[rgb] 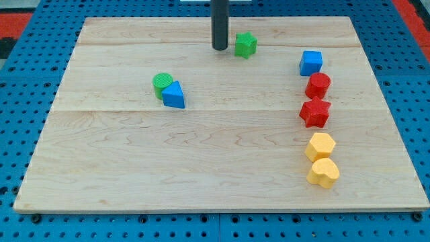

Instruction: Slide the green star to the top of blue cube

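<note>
The green star (245, 45) lies near the view's top, a little right of centre. The blue cube (310, 62) sits to its right and slightly lower, at the head of a column of blocks. My tip (220, 48) is on the board just left of the green star, with a small gap between them. The rod rises straight up out of the view's top.
Below the blue cube stand a red cylinder (318, 85), a red star (314, 112), a yellow hexagon (321, 146) and a yellow heart (324, 173). A green cylinder (161, 83) touches a blue triangle (174, 95) at centre left. The wooden board (201, 168) lies on blue pegboard.
</note>
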Action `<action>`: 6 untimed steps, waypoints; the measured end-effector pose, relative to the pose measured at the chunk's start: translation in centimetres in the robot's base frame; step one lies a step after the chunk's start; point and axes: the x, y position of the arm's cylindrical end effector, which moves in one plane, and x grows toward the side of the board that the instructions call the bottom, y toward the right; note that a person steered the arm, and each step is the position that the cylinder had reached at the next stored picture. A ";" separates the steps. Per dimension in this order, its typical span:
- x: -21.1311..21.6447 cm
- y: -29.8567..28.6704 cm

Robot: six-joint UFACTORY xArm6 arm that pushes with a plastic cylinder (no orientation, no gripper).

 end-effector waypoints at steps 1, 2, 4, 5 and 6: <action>-0.2 5.8; -0.2 9.3; 0.8 4.2; 1.3 6.5; 1.3 9.3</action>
